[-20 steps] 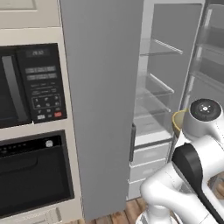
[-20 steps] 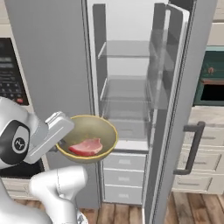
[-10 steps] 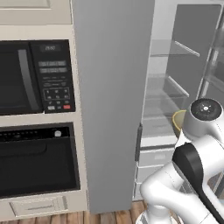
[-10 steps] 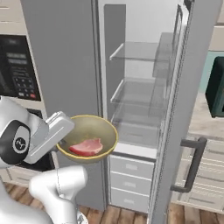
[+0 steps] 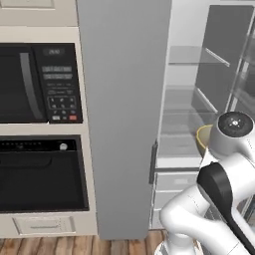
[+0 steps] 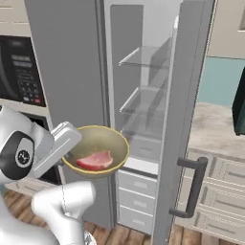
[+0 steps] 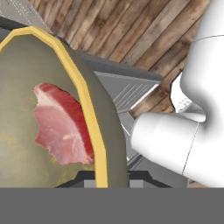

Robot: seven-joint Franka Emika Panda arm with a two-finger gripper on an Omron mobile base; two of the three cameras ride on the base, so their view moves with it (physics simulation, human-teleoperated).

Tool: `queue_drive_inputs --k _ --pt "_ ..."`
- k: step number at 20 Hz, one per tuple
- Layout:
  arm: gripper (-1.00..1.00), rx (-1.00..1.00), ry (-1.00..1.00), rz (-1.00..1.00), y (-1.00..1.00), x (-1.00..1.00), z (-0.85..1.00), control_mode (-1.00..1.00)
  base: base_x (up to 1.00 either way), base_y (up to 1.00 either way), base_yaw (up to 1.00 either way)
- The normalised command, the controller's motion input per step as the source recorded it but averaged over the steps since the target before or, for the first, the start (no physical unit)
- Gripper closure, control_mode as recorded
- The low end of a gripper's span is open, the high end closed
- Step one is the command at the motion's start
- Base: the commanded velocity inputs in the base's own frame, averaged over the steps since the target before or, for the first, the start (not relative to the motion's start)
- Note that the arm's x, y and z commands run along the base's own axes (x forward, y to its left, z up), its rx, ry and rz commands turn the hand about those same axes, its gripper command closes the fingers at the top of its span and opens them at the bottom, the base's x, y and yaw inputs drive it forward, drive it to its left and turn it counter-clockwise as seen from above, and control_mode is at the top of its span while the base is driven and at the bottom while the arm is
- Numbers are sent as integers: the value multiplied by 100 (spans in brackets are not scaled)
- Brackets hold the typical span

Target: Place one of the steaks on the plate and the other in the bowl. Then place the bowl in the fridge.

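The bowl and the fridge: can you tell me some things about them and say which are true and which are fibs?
1. The bowl has a steak in it. True.
2. The bowl sits on a fridge shelf. False: the arm holds it up in front of the fridge, outside it.
3. The fridge door is open. True.
4. The shelves are full of food. False: the glass shelves look bare.
5. The bowl is bright blue. False: it is yellowish-olive.
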Motion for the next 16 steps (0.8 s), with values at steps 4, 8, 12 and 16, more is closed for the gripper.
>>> queue_drive_inputs --k 4,8,12,16 --pt "100 0 0 0 0 0 0 100 78 11 -1" --pt "100 0 0 0 0 0 0 100 46 1 -23" --pt "100 0 0 0 0 0 0 100 17 0 -26" --pt "100 0 0 0 0 0 0 100 33 26 -21"
